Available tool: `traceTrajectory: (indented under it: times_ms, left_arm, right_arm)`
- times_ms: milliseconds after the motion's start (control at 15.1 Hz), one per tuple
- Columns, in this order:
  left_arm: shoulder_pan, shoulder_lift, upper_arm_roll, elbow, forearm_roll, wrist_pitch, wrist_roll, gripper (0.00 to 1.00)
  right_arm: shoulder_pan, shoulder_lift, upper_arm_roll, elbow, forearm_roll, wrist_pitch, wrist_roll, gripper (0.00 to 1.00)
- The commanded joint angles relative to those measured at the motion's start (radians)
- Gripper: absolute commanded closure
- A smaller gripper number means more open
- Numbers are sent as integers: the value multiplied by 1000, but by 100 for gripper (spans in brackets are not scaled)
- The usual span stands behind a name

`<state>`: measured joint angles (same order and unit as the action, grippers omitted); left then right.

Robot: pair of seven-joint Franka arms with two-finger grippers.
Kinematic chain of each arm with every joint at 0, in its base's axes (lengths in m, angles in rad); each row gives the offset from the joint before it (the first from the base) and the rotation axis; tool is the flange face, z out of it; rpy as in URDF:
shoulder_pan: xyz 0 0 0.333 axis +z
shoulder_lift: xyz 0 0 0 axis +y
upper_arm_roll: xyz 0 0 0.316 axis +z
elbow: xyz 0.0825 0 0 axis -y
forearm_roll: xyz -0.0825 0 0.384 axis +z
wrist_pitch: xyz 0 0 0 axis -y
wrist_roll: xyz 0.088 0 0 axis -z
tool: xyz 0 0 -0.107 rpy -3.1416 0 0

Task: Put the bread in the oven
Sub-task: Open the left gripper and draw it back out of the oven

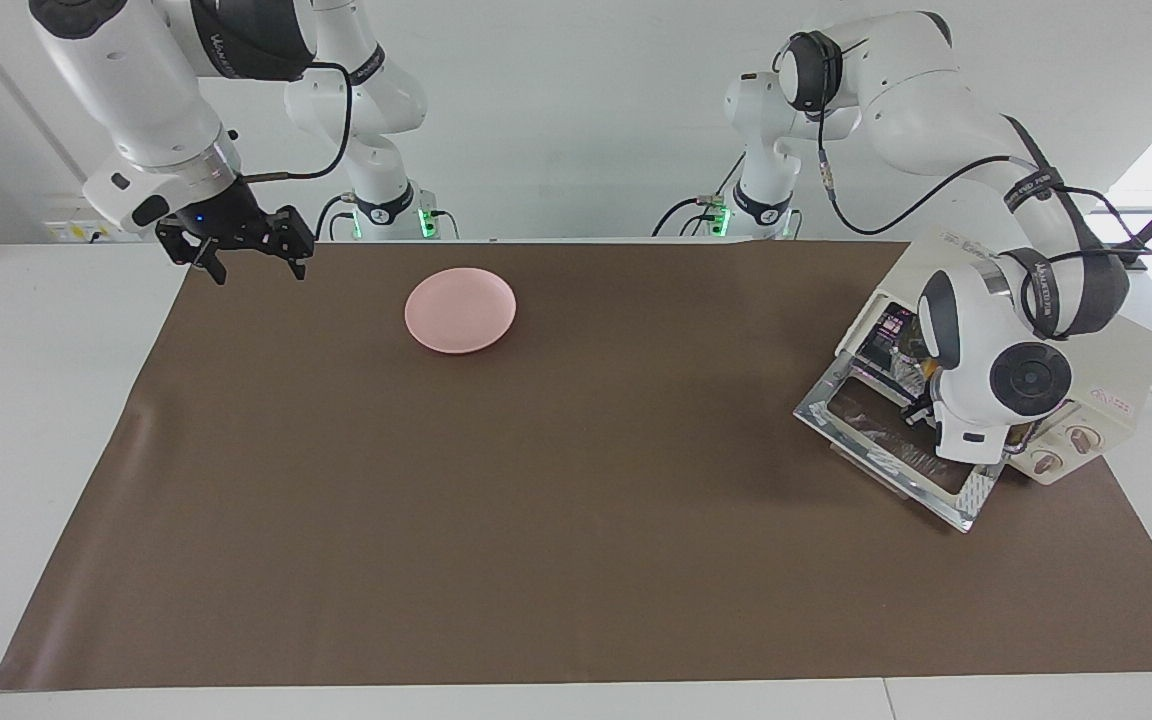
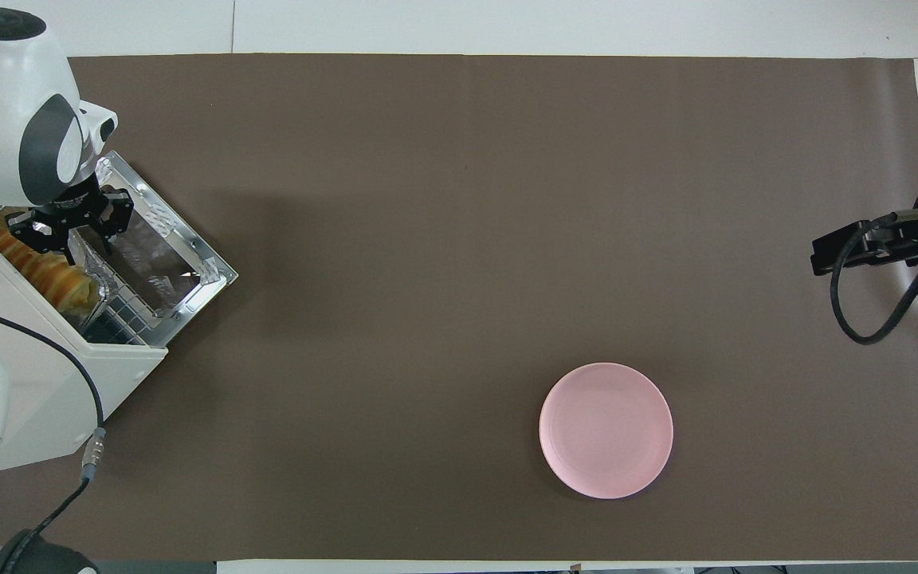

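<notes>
Brown cloth (image 1: 536,520) covers the table in the facing view, where we see the oven (image 1: 1116,375) at the left arm's end with its glass door (image 1: 901,450) dropped open, and the right gripper (image 1: 251,255) waiting with fingers spread and empty, above the cloth's edge near the pink plate (image 1: 460,309). From overhead, we see the bread (image 2: 45,271) lying inside the oven (image 2: 45,399) on a foil tray (image 2: 100,279), and the left gripper (image 2: 68,231) at the oven's mouth, fingers parted beside the bread, not clasping it.

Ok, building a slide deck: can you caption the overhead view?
Left end effector at the open oven, bread inside on the rack; pink plate bare; right arm waits.
</notes>
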<state>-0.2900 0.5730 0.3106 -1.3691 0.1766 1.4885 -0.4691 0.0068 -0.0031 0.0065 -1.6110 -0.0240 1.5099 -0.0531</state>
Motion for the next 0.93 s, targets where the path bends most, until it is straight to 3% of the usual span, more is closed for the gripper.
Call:
traceTrajectory:
  times_ms: [0, 464, 861]
  left_arm:
    - [-14, -35, 5, -38, 21, 26, 7, 0]
    - [-12, -50, -2, 31, -35, 27, 13, 0]
    - [-12, -206, -2, 21, -104, 18, 188, 0]
  right_arm:
    - [-11, -15, 7, -10, 12, -11, -24, 0]
    - [-13, -15, 7, -10, 12, -11, -24, 0]
    - [-13, -15, 7, -10, 12, -11, -24, 0]
